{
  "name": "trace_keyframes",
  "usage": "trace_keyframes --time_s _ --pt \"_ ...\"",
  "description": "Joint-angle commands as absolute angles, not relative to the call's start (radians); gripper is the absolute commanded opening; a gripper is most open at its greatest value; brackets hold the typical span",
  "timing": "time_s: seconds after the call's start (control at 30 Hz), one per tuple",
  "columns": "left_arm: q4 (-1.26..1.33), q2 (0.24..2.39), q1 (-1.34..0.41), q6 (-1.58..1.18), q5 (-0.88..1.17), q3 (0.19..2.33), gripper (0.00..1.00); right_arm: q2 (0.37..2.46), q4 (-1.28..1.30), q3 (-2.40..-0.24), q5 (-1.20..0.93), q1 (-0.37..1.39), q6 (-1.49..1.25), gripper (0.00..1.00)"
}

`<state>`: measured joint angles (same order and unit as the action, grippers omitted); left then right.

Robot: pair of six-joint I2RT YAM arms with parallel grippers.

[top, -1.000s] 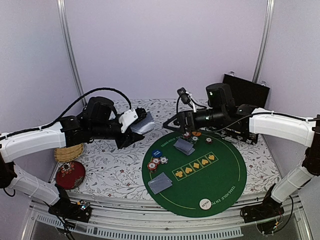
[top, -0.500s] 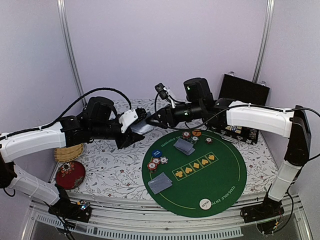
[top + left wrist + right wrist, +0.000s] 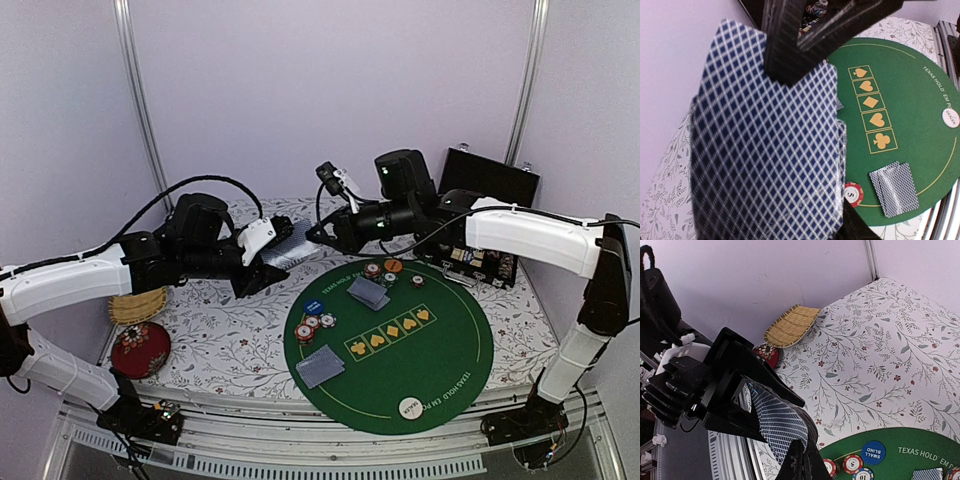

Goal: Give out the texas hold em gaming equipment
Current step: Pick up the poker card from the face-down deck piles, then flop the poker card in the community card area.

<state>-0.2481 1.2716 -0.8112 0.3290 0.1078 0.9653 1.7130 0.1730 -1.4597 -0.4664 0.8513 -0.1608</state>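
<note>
My left gripper (image 3: 272,250) is shut on a deck of playing cards (image 3: 293,245) with blue diamond backs, held above the flowered cloth left of the green mat (image 3: 440,350). In the left wrist view the deck (image 3: 765,150) fills much of the frame, hiding most of that gripper (image 3: 775,225). My right gripper (image 3: 318,235) has reached across and is shut on the edge of the top card (image 3: 780,422), its black fingers (image 3: 790,50) pinching it. On the mat lie two card pairs (image 3: 368,292) (image 3: 320,366), poker chips (image 3: 312,325) (image 3: 385,270), a blue small-blind disc (image 3: 873,452), an orange disc (image 3: 393,265) and a white dealer button (image 3: 410,407).
A woven straw basket (image 3: 138,305) and a red round cushion (image 3: 140,348) sit at the left under my left arm. An open black case (image 3: 485,215) stands behind the mat at the right. The metal table rail (image 3: 300,440) runs along the near edge.
My right arm swung left from over the far chips to the deck, and its open jaws closed on the top card. The left arm and deck stayed still.
</note>
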Motion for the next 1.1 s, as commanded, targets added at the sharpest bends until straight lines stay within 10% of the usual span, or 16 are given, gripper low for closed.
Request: trace_keyframes --time_s 0.0,0.53,1.07 --pt "-0.224 1.26 -0.81 0.332 0.118 0.956 0.45 1.643 0.223 -1.48 -0.41 0.853 -0.135 0.03" --pt "-0.223 1.255 -0.81 0.331 0.114 0.957 0.45 1.278 0.42 -1.259 0.07 0.792 0.264 0.02" --pt "-0.224 1.258 -0.811 0.335 0.107 0.955 0.45 1.555 0.078 -0.95 0.26 0.958 0.785 0.02"
